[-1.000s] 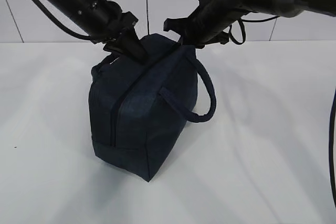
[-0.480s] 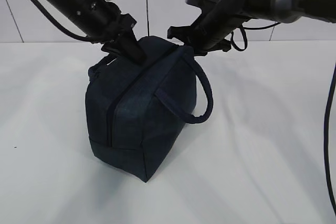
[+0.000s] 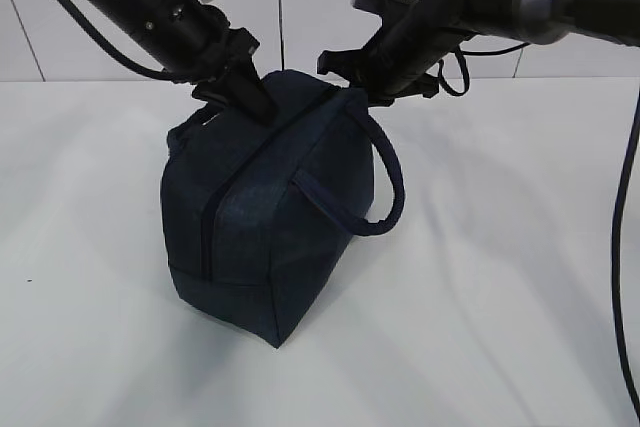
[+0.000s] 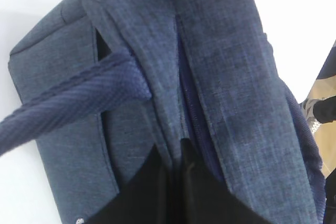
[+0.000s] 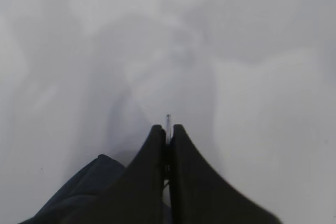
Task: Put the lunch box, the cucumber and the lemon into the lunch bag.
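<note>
As both grippers stay shut, left gripper [image 3: 262,107] pinching lunch bag [image 3: 270,217], bag shifted left, right gripper [image 5: 167,129] on zip pull.

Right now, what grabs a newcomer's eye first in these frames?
The dark navy lunch bag standing mid-table on the white table, zipper closed along its top, one loop handle hanging down its right side. Both black grippers meet at its top end: the left gripper pinches the fabric beside the zipper, the right gripper is shut on a thin silvery piece at the far corner.
</note>
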